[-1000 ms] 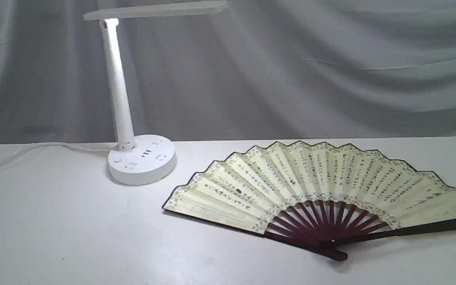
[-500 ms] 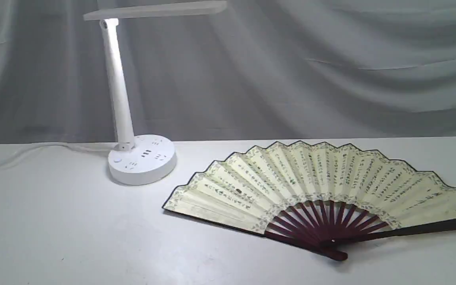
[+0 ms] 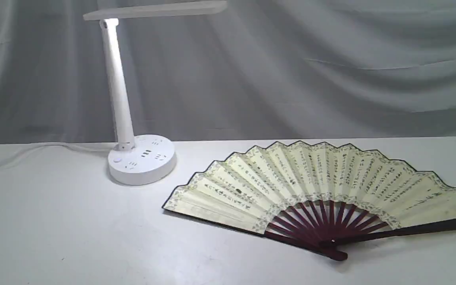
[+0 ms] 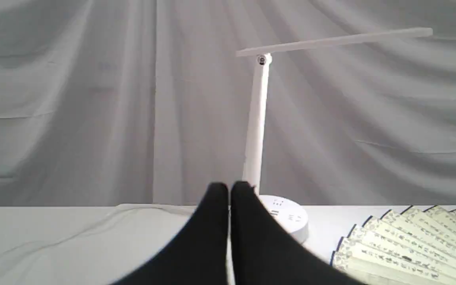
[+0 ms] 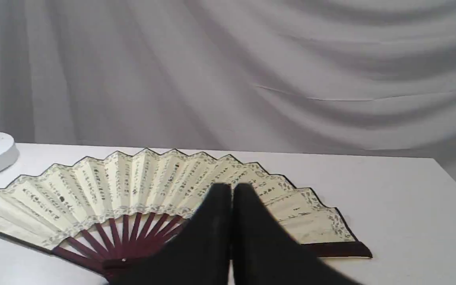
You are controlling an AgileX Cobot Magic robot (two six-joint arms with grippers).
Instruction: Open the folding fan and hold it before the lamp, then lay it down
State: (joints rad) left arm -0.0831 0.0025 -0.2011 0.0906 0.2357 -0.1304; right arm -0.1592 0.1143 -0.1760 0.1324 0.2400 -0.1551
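Observation:
The folding fan (image 3: pixel 315 186) lies fully spread and flat on the white table, cream leaf with black script, maroon ribs toward the front; it also shows in the right wrist view as the fan (image 5: pixel 141 186) and partly in the left wrist view as the fan (image 4: pixel 414 241). The white lamp (image 3: pixel 119 99) stands at the back left, bar head overhead. Neither gripper appears in the exterior view. My left gripper (image 4: pixel 229 189) is shut, empty, held back from the lamp (image 4: pixel 256 130). My right gripper (image 5: pixel 232 190) is shut, empty, held back from the fan.
The lamp's white cord (image 3: pixel 34 149) runs off left along the table's back edge. A grey draped curtain (image 3: pixel 331 71) hangs behind the table. The table's right edge (image 5: pixel 453 186) shows in the right wrist view.

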